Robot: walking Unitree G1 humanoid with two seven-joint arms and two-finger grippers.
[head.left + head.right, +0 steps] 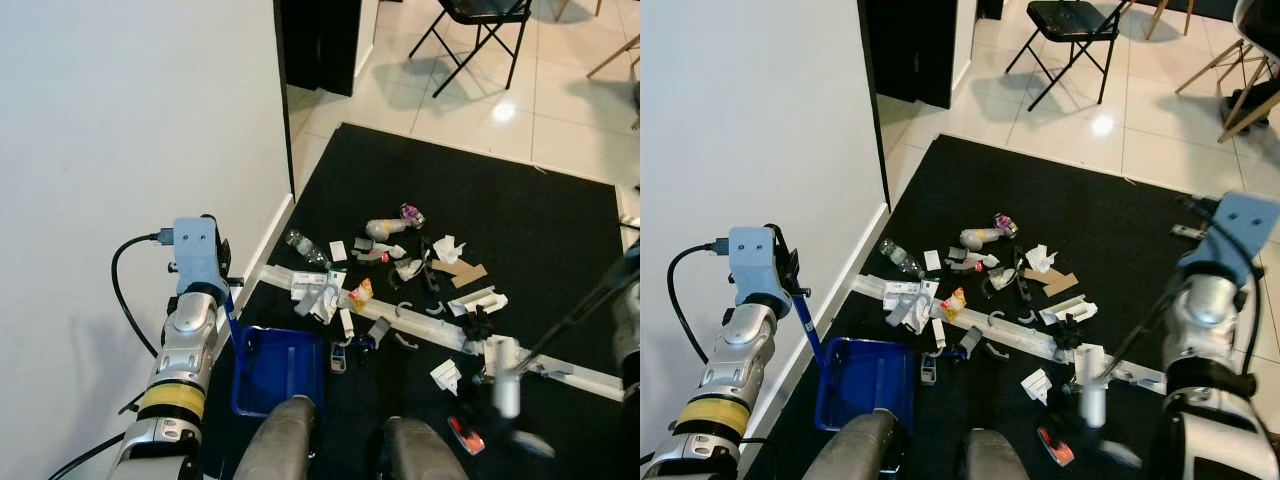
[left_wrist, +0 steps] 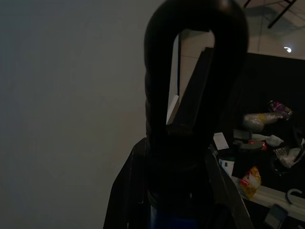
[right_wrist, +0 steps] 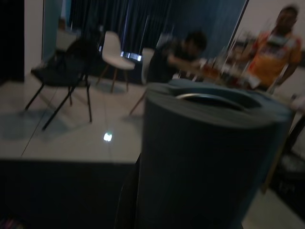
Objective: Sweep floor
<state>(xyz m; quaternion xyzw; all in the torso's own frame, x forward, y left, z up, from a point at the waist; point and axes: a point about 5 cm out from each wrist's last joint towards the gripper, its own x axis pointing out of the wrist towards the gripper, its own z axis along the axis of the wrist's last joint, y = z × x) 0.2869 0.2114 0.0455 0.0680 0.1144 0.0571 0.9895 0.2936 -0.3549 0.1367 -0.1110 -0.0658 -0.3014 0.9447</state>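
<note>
Underfoot, litter [image 1: 400,290] strews a black rug [image 1: 540,220] on pale tiles [image 1: 560,110].

Left arm [image 1: 183,350] is bent up near the wall, wrist raised, w/ the left gripper [image 2: 183,157] clamped round a black looped handle [image 2: 190,71]. Right arm [image 1: 1205,330] is up at the robot's right side, forearm upright, right gripper [image 3: 157,191] wrapped on a thick grey pole end [image 3: 209,157]. Both knees [image 1: 340,445] poke out low in the head views.
</note>
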